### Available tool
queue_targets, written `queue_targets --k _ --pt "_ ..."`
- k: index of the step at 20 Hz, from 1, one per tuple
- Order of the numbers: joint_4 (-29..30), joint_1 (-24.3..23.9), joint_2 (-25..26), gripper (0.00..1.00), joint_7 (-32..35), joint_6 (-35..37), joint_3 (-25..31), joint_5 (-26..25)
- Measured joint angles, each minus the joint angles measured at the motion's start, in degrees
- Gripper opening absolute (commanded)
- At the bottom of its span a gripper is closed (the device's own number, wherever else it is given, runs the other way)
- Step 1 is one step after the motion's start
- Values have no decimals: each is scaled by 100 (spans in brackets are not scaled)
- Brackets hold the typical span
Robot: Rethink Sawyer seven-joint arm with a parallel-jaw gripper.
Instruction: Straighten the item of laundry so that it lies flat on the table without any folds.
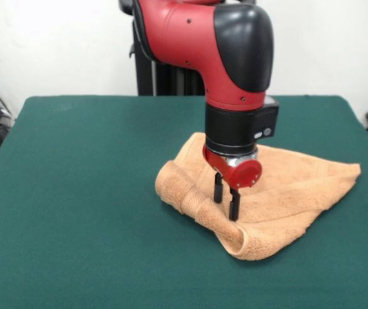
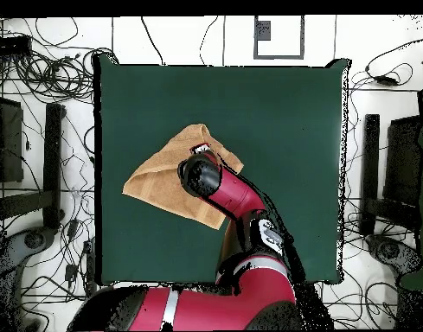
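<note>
Black end effector (image 1: pixel 226 200) fingers fully open, empty, tips at folded towel (image 1: pixel 280 199).

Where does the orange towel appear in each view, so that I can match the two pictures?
Front view: the towel lies right of centre, folded, under the gripper.
Overhead view: the towel lies left of centre, partly hidden by the arm.
Shared landmark: the green table.

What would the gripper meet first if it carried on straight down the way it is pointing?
The gripper points down with its fingers fully open, over the towel. It would most likely meet the towel's rolled fold, with the table beneath. Whether the tips already touch the cloth is unclear.
</note>
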Motion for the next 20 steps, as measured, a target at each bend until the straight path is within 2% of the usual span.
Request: queue_targets --k 3,4,20 --pt "-1 -1 -1 100 0 -1 1 -19" --pt "-1 -1 -1 0 0 -6 2 -49" --pt "-1 124 -2 0 0 -15 2 -77"
